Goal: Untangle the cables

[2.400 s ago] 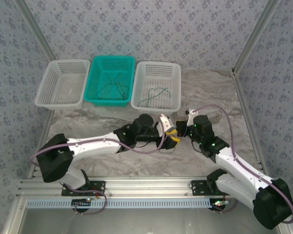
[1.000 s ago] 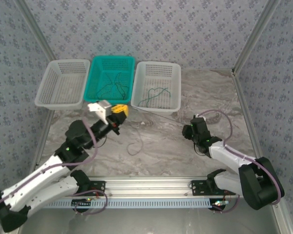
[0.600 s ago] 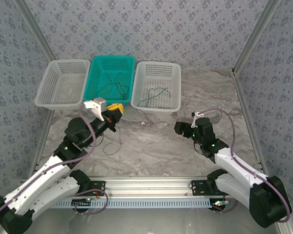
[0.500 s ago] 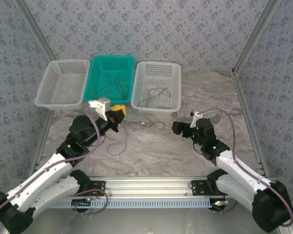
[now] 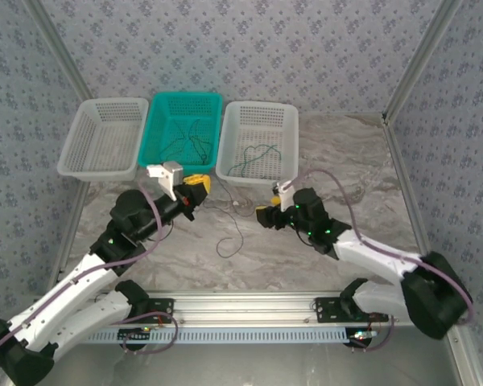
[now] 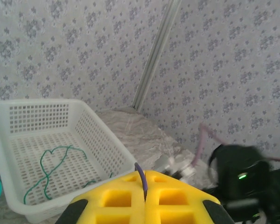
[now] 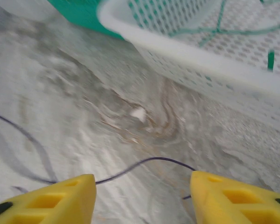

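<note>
dark cable point(image 6: 140, 176) nipped in left hand point(image 6: 144, 198), strung across parted right hand point(image 7: 142, 186)

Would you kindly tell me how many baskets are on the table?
3: the left white basket, the teal basket in the middle, and the right white basket, side by side in a row.

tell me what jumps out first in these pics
The left tool, yellow-fingered, pinches a thin dark cable that trails in a loop across the marble table. The right tool stands open over that strand, and a teal basket sits between two white baskets at the far edge.
</note>
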Action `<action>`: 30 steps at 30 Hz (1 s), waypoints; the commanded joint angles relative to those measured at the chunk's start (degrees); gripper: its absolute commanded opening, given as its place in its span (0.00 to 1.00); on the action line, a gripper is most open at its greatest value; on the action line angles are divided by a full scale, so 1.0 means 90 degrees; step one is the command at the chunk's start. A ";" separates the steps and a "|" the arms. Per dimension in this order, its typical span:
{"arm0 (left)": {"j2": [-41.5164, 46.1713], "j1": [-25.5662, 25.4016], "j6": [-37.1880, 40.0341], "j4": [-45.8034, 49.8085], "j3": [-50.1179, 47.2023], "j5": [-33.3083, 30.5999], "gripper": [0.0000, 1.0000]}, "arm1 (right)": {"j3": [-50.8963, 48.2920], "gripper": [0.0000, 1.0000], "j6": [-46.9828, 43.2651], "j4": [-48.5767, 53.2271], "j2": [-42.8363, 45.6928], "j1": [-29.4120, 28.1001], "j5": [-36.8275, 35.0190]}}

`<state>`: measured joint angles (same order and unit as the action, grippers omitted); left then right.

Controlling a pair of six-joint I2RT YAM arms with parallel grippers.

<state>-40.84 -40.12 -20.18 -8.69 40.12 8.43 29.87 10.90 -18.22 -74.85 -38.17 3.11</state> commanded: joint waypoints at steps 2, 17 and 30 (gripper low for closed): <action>0.0416 0.0017 0.0251 0.0211 0.0475 0.0132 0.00 | 0.0015 0.43 -0.0232 -0.0753 -0.0847 0.0056 -0.1550; 0.1383 0.0135 0.0836 0.3141 0.1205 -0.3973 0.00 | -0.0722 0.18 0.1449 0.0173 -0.1004 0.0673 -0.2584; 0.0980 0.0240 0.0975 0.2894 0.1714 -0.3418 0.00 | -0.1058 0.15 0.1655 0.0201 -0.0064 0.1094 -0.2123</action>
<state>-31.20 -38.35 -12.80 20.71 53.10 -22.50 21.39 24.05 -18.72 -77.87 -29.30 -14.35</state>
